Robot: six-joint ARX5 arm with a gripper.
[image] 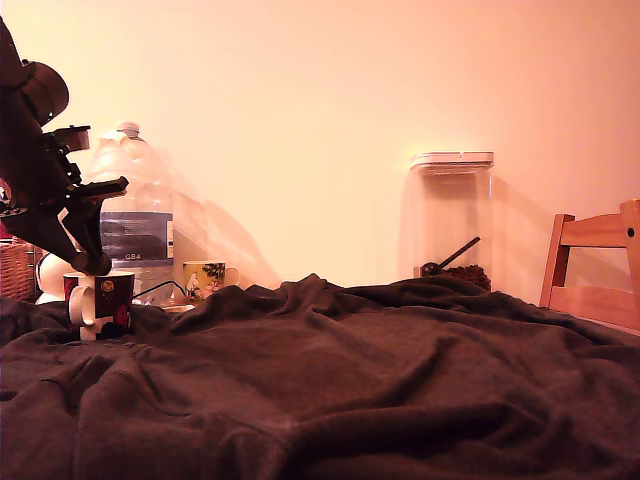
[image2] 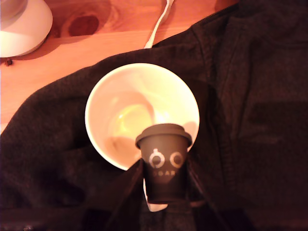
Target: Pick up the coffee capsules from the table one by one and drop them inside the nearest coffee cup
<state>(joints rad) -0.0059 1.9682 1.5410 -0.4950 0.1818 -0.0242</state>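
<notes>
The table [image: 380,390] shows mostly as wrinkled dark brown cloth, its wooden surface bare at the wrist view's top left. At the exterior view's left the arm is cut off by the frame edge, and its gripper [image: 92,262] hangs just over one of two coffee cups [image: 103,303], a dark mug with a white handle. In the wrist view the fingers are mostly lost in shadow, yet they close on a single dark coffee capsule [image2: 163,161], held upright over the cup's white rim [image2: 91,103]. The cup's inside looks pale; its contents are hard to make out.
</notes>
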